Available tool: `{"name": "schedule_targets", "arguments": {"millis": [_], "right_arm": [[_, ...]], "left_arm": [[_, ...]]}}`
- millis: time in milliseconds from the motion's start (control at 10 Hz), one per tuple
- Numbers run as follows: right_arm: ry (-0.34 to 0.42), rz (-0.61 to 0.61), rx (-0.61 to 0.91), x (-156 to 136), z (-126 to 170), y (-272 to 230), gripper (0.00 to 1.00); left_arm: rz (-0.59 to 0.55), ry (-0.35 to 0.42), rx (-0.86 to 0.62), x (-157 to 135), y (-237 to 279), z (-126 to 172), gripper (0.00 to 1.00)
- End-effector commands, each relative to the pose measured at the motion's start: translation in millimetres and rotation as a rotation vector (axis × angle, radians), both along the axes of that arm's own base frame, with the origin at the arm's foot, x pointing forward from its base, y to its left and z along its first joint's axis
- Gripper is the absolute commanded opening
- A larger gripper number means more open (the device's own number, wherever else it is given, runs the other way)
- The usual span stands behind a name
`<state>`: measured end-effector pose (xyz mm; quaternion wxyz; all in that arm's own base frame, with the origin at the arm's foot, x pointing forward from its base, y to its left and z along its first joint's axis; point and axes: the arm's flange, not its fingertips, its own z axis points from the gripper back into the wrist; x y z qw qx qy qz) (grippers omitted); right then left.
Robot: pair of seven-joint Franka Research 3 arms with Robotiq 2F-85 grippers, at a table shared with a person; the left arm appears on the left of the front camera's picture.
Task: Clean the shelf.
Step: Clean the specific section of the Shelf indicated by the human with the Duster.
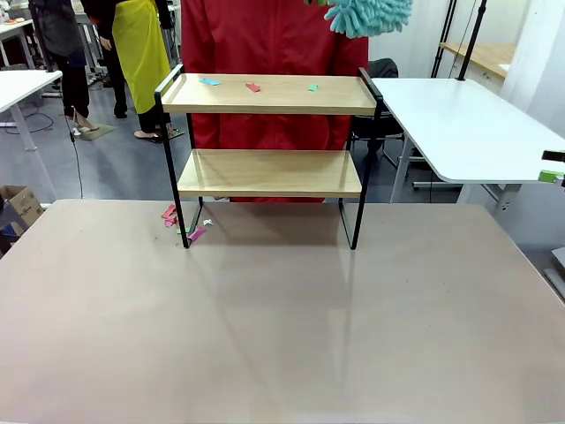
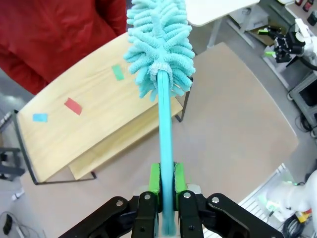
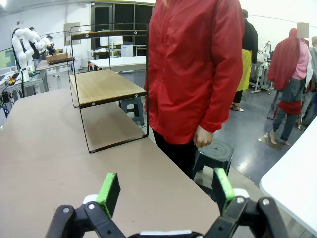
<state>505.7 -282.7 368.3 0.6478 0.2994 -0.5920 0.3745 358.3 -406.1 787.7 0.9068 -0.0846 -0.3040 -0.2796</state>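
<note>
Left gripper point(image 2: 167, 179): clamped on 1 turquoise duster handle point(image 2: 165, 129), its 2 green pads pinching it from either side. The handle runs toward 12 o'clock and ends in 1 fluffy duster head point(image 2: 159, 44). In the front view the head sits at 1 o'clock at the top edge, above the right end of the shelf point(image 1: 274, 94) and apart from it.

Right gripper point(image 3: 166, 191): jaws spread wide, 2 green pads, nothing between them. It hovers beyond the brown table's right edge, with the shelf at its 11 o'clock.

The shelf has 2 wooden boards in 1 black frame. It stands upright on the brown table at the far middle, 12 o'clock in the front view.

Top board: 3 paper scraps in a row, well apart.
- 1 blue scrap point(image 1: 209, 81) at 9 o'clock
- 1 red scrap point(image 1: 253, 87) near the middle
- 1 green scrap point(image 1: 312, 87) at 3 o'clock

Lower board: bare wood.

There is a small cluster of pink scraps point(image 1: 196, 233) plus a white bit on the table at the shelf's front-left leg. The exact count is unclear.

1 person in a red jacket point(image 1: 265, 35) stands just behind the shelf, with 1 hand point(image 3: 203, 136) hanging at the side. 1 white table point(image 1: 459, 124) is at 2 o'clock.
</note>
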Motion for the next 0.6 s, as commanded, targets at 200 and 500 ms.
{"name": "schedule_targets", "arguments": {"millis": [200, 500], "right_arm": [[0.024, -0.013, -0.017, -0.1, 5.7, 3.4, 1.0], [0.024, -0.013, -0.017, -0.1, 5.7, 3.4, 1.0]], "left_arm": [[0.3, 0.009, -0.095, -38.7, -41.0, -27.4, 0.14], [0.518, -0.052, -0.127, -47.8, -66.2, -49.5, 0.14]]}}
